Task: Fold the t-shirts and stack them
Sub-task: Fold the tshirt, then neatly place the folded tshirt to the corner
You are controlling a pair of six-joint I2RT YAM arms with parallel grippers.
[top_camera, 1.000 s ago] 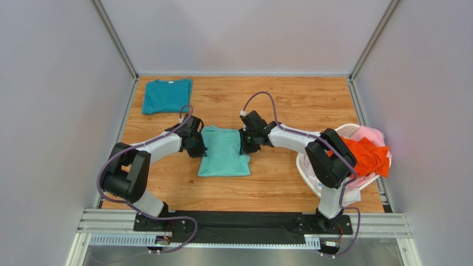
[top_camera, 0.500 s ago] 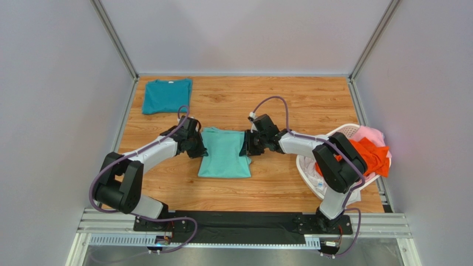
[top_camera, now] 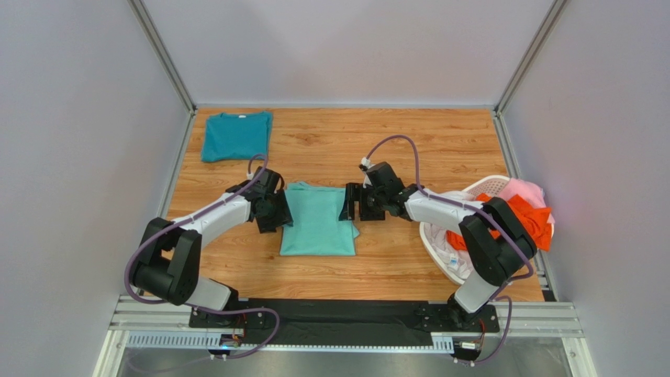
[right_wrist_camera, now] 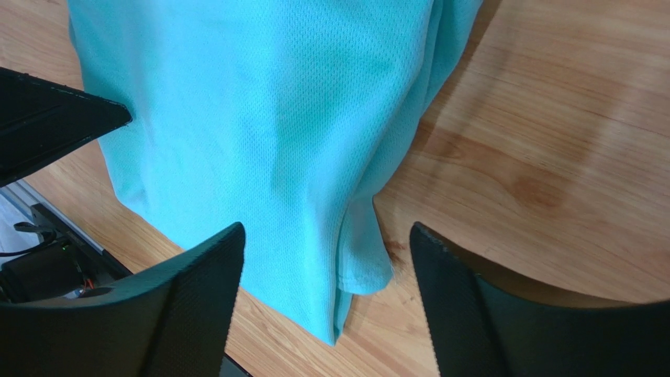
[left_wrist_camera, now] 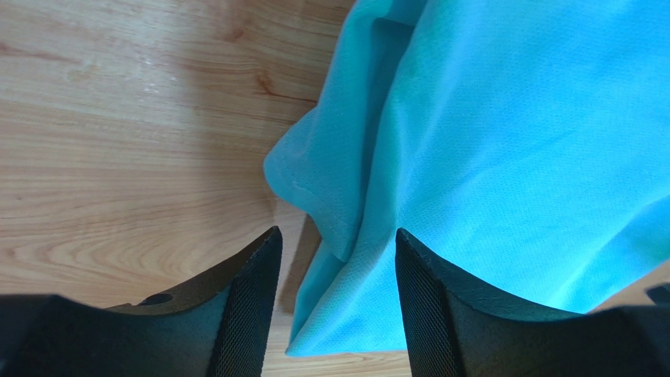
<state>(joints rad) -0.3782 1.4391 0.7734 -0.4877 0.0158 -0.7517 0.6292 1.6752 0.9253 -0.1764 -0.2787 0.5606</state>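
Shows the soft mint-aqua cloth t-shirt (top_camera: 318, 226) folded narrow on the wooden bench (top_camera: 425, 145), midway. Has left gripper (top_camera: 275, 214) and right gripper (top_camera: 351, 204), both released with jaws apart, low at its opposite side edges, probably to pinch both for the next fold. Puts the folded darker teal cloth t-shirt (top_camera: 234, 136) far-left, likely as stack base.

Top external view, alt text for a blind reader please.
Two arms flank a folded mint t-shirt on a wooden table, left gripper and right gripper open at its sides. A folded teal t-shirt lies far left; a basket of orange cloth sits right.
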